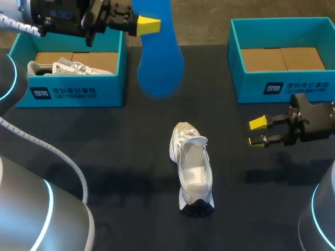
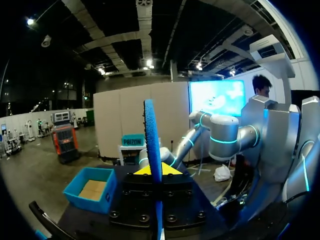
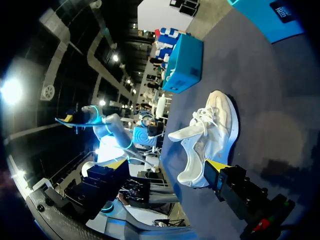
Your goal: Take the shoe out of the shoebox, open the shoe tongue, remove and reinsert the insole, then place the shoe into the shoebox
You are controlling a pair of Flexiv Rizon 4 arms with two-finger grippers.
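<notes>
Left jaws apparently pinch blue insole (image 1: 159, 57); right jaws spread beside shoe (image 1: 191, 168); shoebox (image 1: 247, 87) dark-lettered

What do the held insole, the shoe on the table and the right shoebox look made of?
Insole: probably foam, matte blue, thin with a rough porous edge.
Shoe: white upper, seemingly textile or mesh, matte; dark heel end, perhaps rubber.
Right shoebox: cardboard, teal-printed walls, bare brown floor flaps.
</notes>
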